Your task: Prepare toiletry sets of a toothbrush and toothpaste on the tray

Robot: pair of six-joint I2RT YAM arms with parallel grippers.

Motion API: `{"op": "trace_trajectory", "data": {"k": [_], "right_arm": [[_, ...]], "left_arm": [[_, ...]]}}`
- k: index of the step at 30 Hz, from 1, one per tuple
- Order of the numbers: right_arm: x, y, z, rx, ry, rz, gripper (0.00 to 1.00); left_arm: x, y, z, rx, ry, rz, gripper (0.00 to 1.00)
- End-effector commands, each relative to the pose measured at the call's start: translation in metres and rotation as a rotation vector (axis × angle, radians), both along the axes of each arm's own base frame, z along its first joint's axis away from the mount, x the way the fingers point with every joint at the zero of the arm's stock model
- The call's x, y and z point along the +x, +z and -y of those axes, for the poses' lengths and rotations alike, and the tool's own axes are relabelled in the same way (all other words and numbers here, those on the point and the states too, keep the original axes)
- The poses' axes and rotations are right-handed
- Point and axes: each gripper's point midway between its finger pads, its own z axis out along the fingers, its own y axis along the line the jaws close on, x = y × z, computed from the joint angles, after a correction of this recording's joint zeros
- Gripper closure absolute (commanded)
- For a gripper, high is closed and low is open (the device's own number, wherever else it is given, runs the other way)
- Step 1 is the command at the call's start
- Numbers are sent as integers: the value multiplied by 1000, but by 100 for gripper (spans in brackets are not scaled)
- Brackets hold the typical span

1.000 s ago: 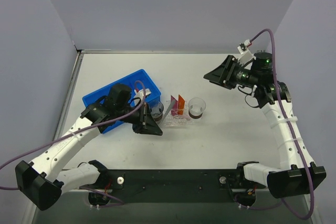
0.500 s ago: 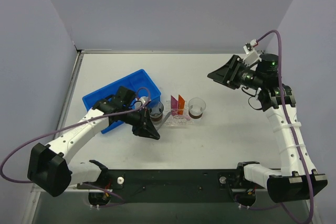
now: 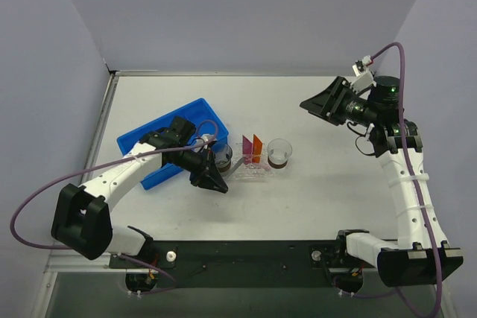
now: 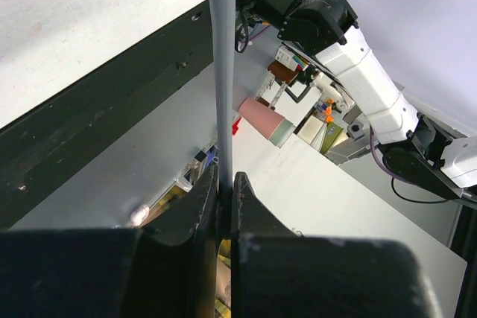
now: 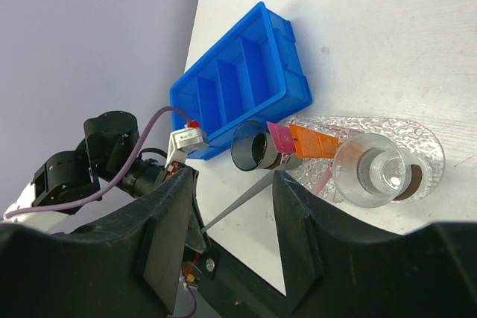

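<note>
Slim grey stick (image 4: 222,72), probably a toothbrush, is looking light, stiff and slippery. The left gripper (image 4: 222,193) is pinching it near one end, its far end reaching the tray (image 5: 431,148). Well apart, the right gripper (image 5: 232,184) is hanging spread and empty.

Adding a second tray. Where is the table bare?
Bare table lies right of the tray, toward the right arm, and along the far edge behind the bin. Crowded between bin and tray, where the left gripper holds a grey stick.

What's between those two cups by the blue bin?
The magenta tube and orange tube of toothpaste, between the darker cup and clear cup; clearest in the right wrist view.
</note>
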Motion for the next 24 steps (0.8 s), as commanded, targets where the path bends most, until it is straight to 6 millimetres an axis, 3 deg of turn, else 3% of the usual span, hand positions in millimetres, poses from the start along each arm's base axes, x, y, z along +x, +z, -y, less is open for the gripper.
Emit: {"op": "trace_trajectory", "data": {"k": [1, 24], "right_arm": [[5, 5, 3, 1, -6, 33, 58], [7, -10, 9, -7, -17, 11, 58]], "left_arm": [[7, 15, 4, -46, -11, 15, 100], [28, 0, 8, 29, 16, -36, 100]]}}
